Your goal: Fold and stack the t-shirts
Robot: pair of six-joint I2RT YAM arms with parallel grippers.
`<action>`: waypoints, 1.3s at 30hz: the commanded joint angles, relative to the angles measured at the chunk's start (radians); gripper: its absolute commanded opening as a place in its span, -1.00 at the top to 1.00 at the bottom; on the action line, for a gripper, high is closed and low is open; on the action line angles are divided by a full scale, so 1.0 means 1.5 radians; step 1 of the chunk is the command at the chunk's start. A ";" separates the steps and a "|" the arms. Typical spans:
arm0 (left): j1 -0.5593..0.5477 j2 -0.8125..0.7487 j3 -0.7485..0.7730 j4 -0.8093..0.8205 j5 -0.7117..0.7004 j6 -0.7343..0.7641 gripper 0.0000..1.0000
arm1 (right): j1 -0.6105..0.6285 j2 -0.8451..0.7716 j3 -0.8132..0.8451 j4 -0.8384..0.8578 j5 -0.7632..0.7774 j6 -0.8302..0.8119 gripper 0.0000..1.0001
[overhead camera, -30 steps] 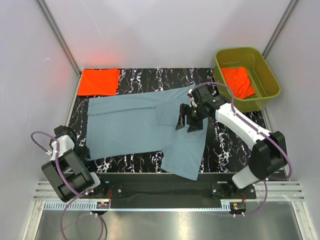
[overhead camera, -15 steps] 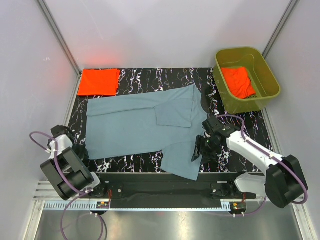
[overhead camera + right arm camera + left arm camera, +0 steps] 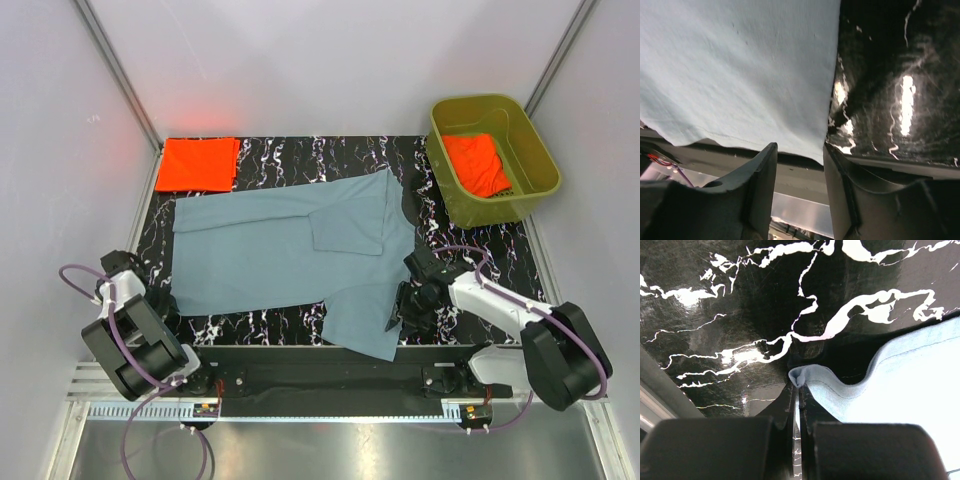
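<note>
Pinching a bunched fold of hem on the blue shirt (image 3: 280, 250), the left gripper (image 3: 799, 390) is clamped tight at the cloth's near-left corner, low over the desk (image 3: 300, 150). The right gripper (image 3: 799, 150) has its jaws part-way apart, straddling the same shirt's near-right corner at the desk's front edge. Cloth lies in the gap, unsqueezed. Well beyond the left gripper lies a folded orange shirt (image 3: 197, 163). Well beyond the right gripper, a crumpled orange shirt (image 3: 478, 163) sits in the tub (image 3: 535, 150).
</note>
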 commanded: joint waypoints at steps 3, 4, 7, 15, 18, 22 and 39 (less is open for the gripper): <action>0.003 -0.002 -0.019 0.038 0.016 0.000 1.00 | -0.002 0.035 0.000 0.052 0.010 0.046 0.08; 0.003 -0.004 -0.019 0.038 0.016 0.000 1.00 | -0.003 0.032 0.001 0.046 0.017 0.061 0.08; 0.002 -0.010 -0.015 0.036 0.015 0.003 1.00 | -0.003 0.036 0.007 0.027 0.029 0.080 0.06; 0.003 -0.010 -0.013 0.033 0.017 0.003 1.00 | -0.003 0.052 0.025 -0.014 0.053 0.130 -0.05; 0.003 -0.012 -0.013 0.032 0.015 0.003 1.00 | -0.003 0.071 0.028 -0.009 0.051 0.131 0.01; 0.003 -0.011 -0.014 0.033 0.012 0.004 1.00 | -0.003 0.084 0.033 0.004 0.058 0.137 0.27; 0.003 -0.054 0.001 -0.036 -0.051 -0.011 1.00 | -0.022 -0.133 0.068 -0.166 0.129 0.103 1.00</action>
